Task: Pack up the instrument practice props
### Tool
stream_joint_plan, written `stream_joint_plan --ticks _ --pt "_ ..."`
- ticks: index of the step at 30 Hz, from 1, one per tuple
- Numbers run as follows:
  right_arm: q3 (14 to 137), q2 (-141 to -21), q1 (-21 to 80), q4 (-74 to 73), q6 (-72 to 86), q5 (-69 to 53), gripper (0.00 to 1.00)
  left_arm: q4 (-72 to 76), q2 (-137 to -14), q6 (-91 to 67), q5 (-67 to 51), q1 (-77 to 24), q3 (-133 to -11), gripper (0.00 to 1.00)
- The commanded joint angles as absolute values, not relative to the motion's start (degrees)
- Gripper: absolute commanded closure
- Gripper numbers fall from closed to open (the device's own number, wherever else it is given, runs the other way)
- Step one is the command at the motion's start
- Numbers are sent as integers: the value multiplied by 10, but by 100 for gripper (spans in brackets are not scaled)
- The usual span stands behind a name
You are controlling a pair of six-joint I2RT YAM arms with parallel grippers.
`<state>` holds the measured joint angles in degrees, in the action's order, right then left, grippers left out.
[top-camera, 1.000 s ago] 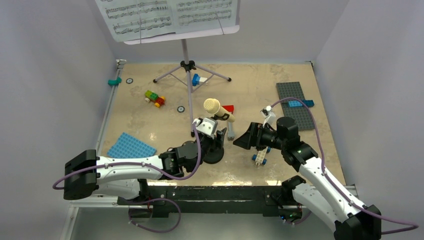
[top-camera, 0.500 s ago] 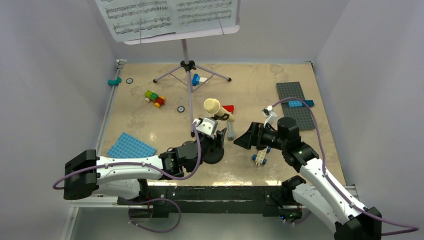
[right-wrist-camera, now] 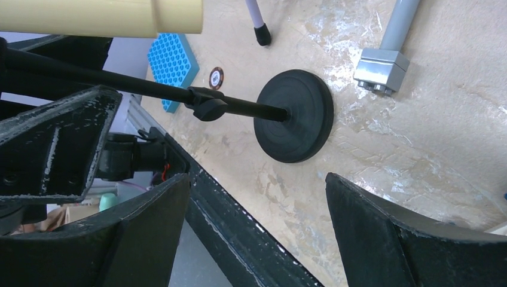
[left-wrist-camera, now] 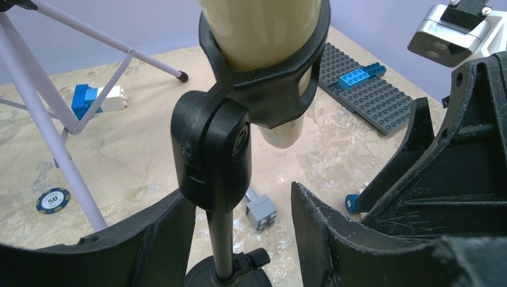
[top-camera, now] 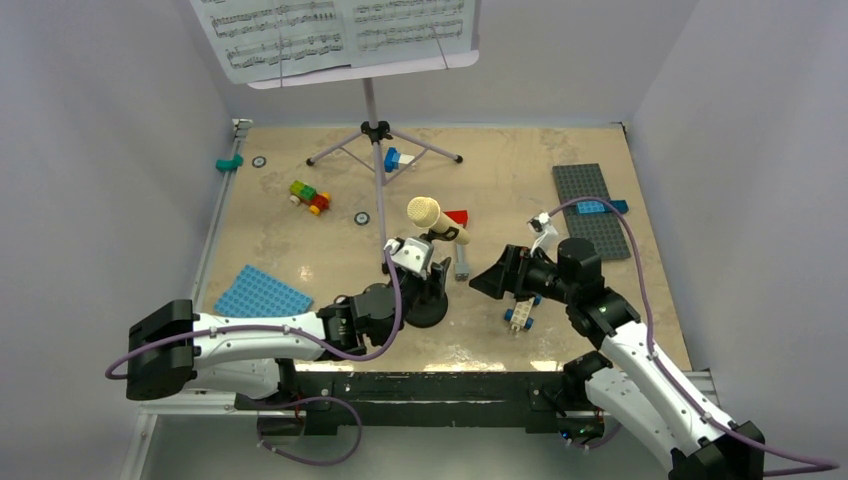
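Observation:
The cream-yellow toy microphone [top-camera: 435, 218] sits in the clip of the black mic stand, whose round base [top-camera: 428, 312] stands on the table near the front. My left gripper [top-camera: 425, 283] is open, its jaws on either side of the stand's pole [left-wrist-camera: 220, 239], with the pole close to the left jaw. The microphone [left-wrist-camera: 263, 30] fills the top of the left wrist view. My right gripper [top-camera: 488, 278] is open and empty, just right of the stand, facing its base [right-wrist-camera: 293, 116]. The lilac tripod music stand [top-camera: 372, 120] holds the white sheet-music pages [top-camera: 335, 30] at the back.
A grey studded plate [top-camera: 592, 210] lies at the right and a blue one [top-camera: 262, 293] at the front left. Loose bricks [top-camera: 310, 196], a grey piece [top-camera: 461, 265], a small brick car [top-camera: 520, 316] and a chip [top-camera: 362, 217] are scattered about.
My right arm has shifted slightly to the right and down in the top view. My left arm and the mic stand have not moved.

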<state>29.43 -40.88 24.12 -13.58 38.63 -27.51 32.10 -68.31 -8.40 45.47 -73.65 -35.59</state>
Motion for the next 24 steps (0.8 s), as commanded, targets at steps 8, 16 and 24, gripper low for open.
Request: stream_joint_plan --ticks 8,16,24 --pt "254 -462 245 -5 457 -306 13 383 -647 -84 456 -709 -319 50" --pt "269 -510 268 45 487 -312 13 401 -659 -65 415 -696 -332 51" --pt "259 -556 286 113 549 -315 15 408 -679 -58 398 -696 -341 75"
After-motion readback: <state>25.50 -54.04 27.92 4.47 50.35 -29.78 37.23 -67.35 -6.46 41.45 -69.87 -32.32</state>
